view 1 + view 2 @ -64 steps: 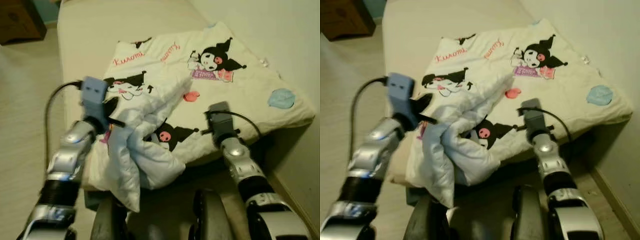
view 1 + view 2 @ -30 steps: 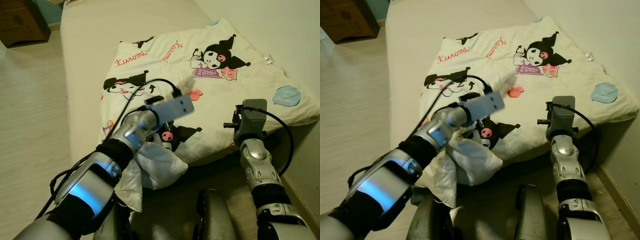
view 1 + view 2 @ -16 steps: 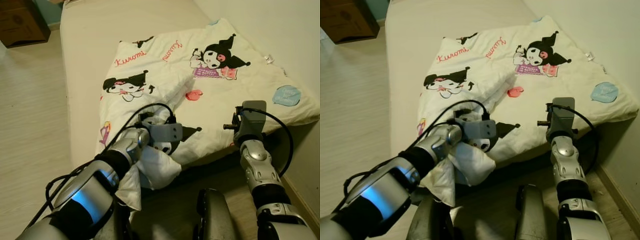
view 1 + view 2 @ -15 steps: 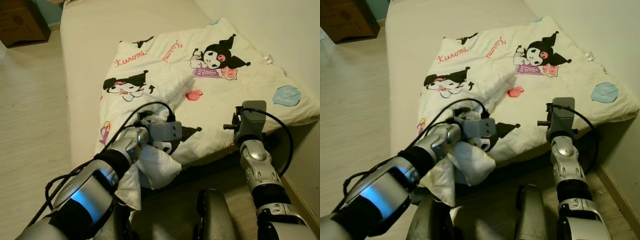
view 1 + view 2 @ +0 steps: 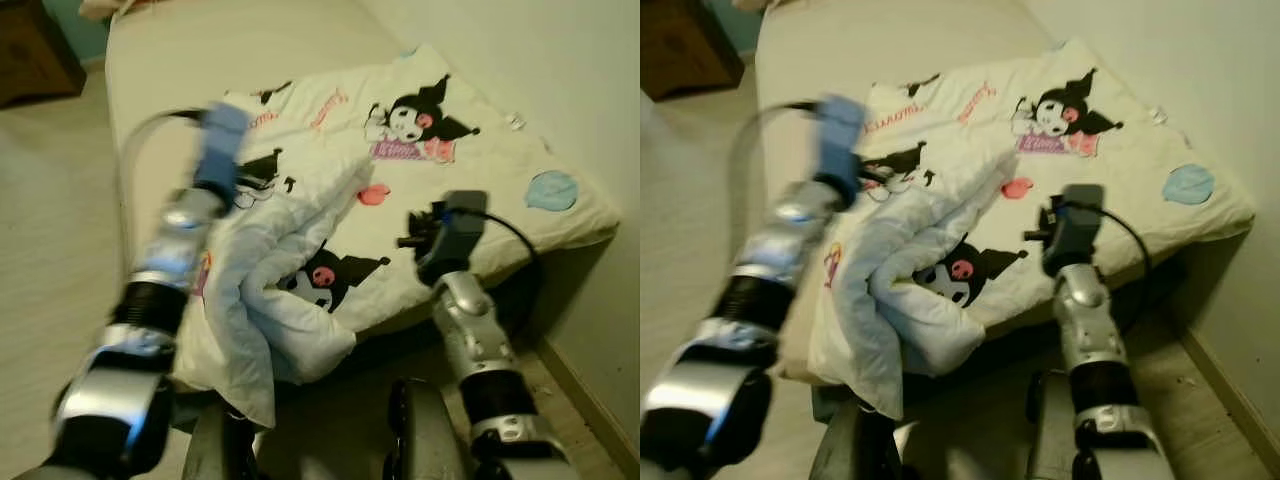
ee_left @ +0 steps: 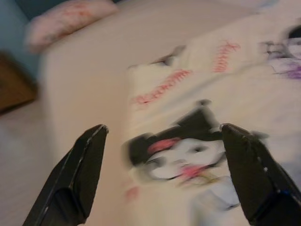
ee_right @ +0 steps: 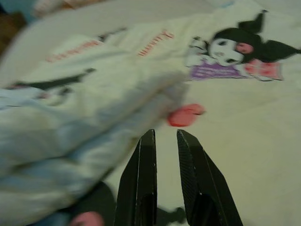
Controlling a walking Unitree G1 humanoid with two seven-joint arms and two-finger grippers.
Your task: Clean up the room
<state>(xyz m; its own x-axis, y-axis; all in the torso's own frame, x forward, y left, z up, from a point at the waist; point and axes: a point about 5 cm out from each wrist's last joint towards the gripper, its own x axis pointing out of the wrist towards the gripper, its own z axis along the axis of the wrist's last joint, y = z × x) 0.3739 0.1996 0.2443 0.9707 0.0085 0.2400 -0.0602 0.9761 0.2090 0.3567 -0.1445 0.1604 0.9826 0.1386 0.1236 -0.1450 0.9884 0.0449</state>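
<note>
Bed with a cartoon-print blanket on it.
The bed (image 5: 160, 60) had a plain cream sheet; a white blanket (image 5: 470, 170) with black cartoon characters lay over its near end, one corner bunched and hanging off the front edge above the wood floor (image 5: 40, 260).

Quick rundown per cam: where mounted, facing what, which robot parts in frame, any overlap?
Left and right eye views: head stereo pair, looking down at the blanket on the bed; both silver arms show.
Left wrist view: along the open left end effector over the blanket's cartoon print.
Right wrist view: along the nearly shut right end effector, beside the blanket's bunched fold.
Shared: all see the blanket.
</note>
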